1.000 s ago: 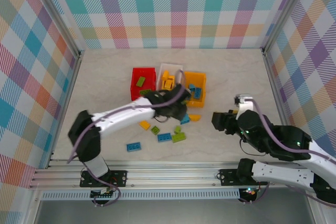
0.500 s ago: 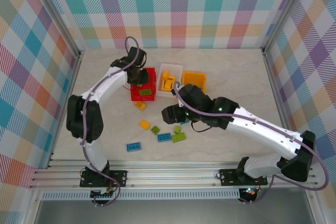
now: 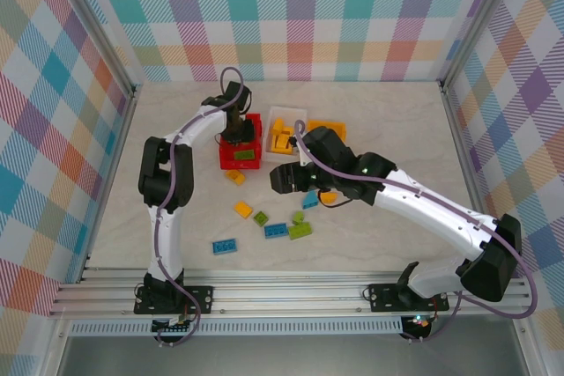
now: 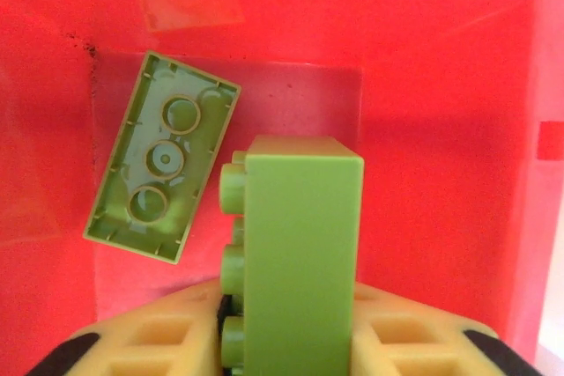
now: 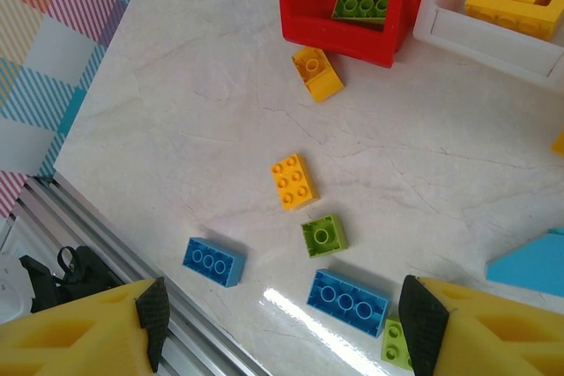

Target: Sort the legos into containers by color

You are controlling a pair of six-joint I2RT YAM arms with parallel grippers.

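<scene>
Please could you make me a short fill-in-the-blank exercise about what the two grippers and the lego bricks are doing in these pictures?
1. The left gripper holds a lego brick of ____ color.
2. The bin below it is ____.
3. The second brick in that bin lies with its hollow side facing ____.
4. The jaws of the right gripper stand ____.
Missing words: green; red; up; open.

Pale marble-look tabletop (image 3: 397,121), pastel plaid back wall (image 3: 300,15), matching plaid left wall (image 3: 53,129) and right wall (image 3: 520,112), slim aluminium corner post (image 3: 90,19), ridged aluminium rail (image 3: 291,286) along the near edge, soft even light, bright glare streak (image 5: 295,303) on the tabletop
</scene>
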